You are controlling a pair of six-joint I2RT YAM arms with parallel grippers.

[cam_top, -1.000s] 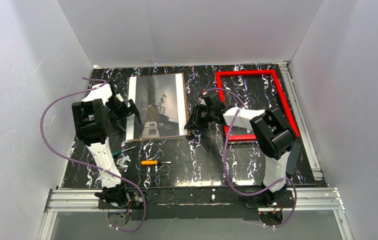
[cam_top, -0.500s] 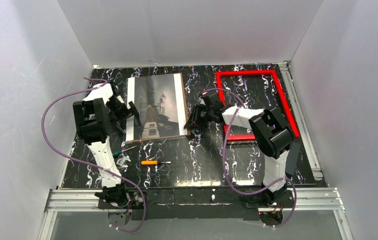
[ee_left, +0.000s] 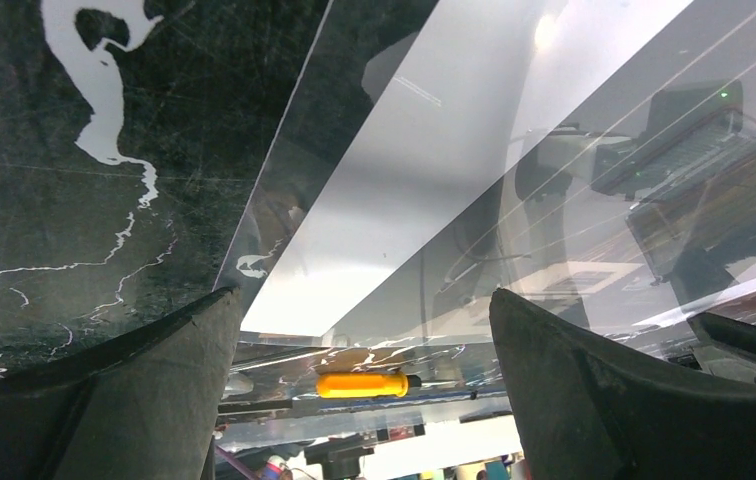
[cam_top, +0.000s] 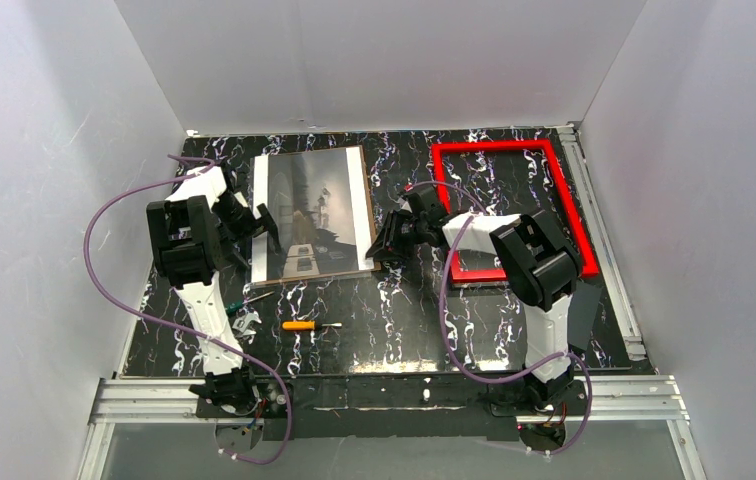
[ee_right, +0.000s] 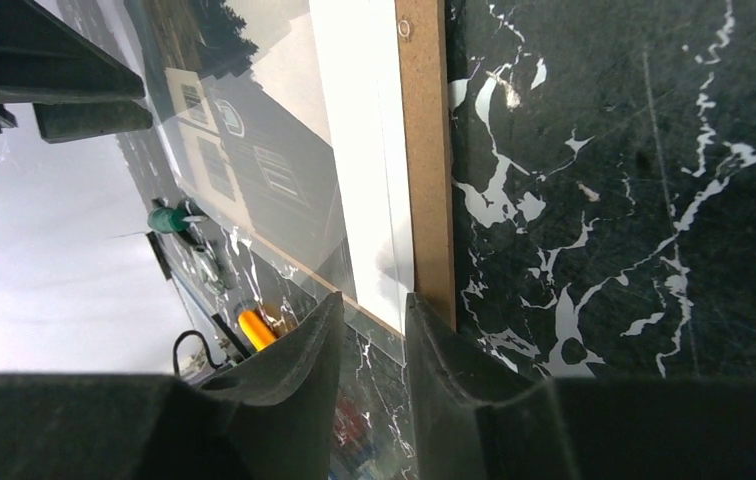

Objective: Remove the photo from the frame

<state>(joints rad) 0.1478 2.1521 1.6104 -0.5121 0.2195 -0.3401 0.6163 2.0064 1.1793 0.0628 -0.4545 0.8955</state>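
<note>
table: black, veined all over with white marbling;
frame: bright red, plain;
photo: dim grey-black scene with a white strip along each long side (pale reflections lie over its glossy surface);
backing board: plain brown, seen as a thin edge beside the white strip;
screwdriver: orange handle, pale shaft;
second screwdriver: green handle;
left arm: white links, black joint housings;
right arm: white links, black joint housings;
cable: purple;
left gripper: matt black;
right gripper: matt black;
walls: plain pale grey-white;
rail: silver metal
</note>
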